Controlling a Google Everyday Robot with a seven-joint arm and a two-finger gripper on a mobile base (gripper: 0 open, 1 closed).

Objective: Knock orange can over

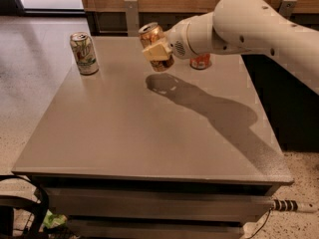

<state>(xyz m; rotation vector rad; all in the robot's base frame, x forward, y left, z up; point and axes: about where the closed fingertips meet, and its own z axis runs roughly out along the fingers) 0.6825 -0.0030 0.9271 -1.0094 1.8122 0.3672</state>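
The orange can [151, 35], pale copper with a silver top, is in the air above the far middle of the grey table [149, 133], tilted with its top leaning left. My gripper [158, 54] is shut on its body from the right; a cream finger pad [154, 51] crosses the can's front. The can's lower end pokes out below the pad. Its shadow [164, 83] lies on the table underneath, apart from the can.
A white-and-green can [83, 53] stands upright at the far left of the table. A brighter red-orange can [200, 61] stands at the far edge under my arm. A wooden wall and metal brackets run behind the table.
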